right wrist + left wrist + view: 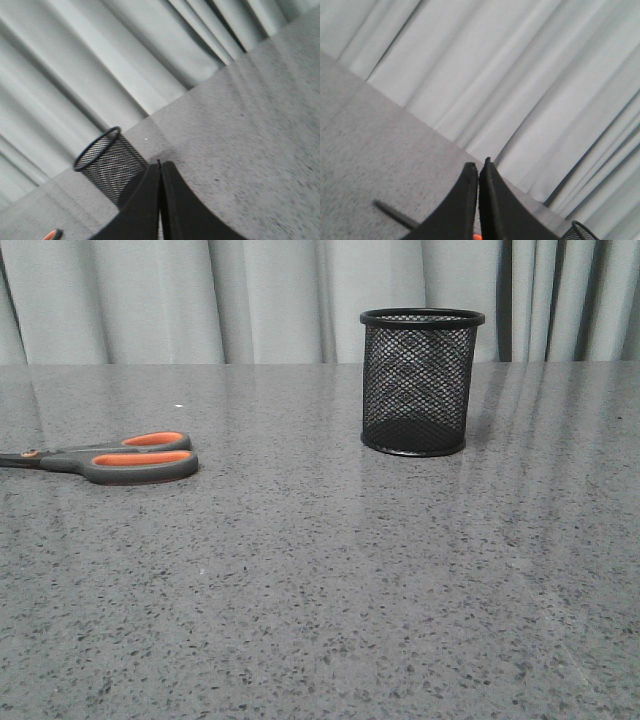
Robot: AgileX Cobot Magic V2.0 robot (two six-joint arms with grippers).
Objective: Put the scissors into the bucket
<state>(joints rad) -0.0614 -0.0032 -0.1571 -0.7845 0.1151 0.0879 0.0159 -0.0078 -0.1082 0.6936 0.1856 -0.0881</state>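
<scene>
The scissors [110, 458] lie flat at the left of the grey table, dark grey handles with orange linings pointing right, blades running off the left edge. The black wire-mesh bucket [419, 381] stands upright at the back right of centre. Neither arm shows in the front view. In the left wrist view my left gripper [478, 165] is shut with nothing in it; a dark scissor blade [395, 215] and a bit of orange handle lining [476, 236] show beside its fingers, and the bucket's rim [582, 230] sits in a corner. My right gripper [160, 164] is shut and empty, the bucket [107, 162] beyond it, a scissor handle tip [51, 235] at the edge.
A pale pleated curtain [250, 295] hangs along the far edge of the speckled grey table [330, 590]. Nothing else stands on the table.
</scene>
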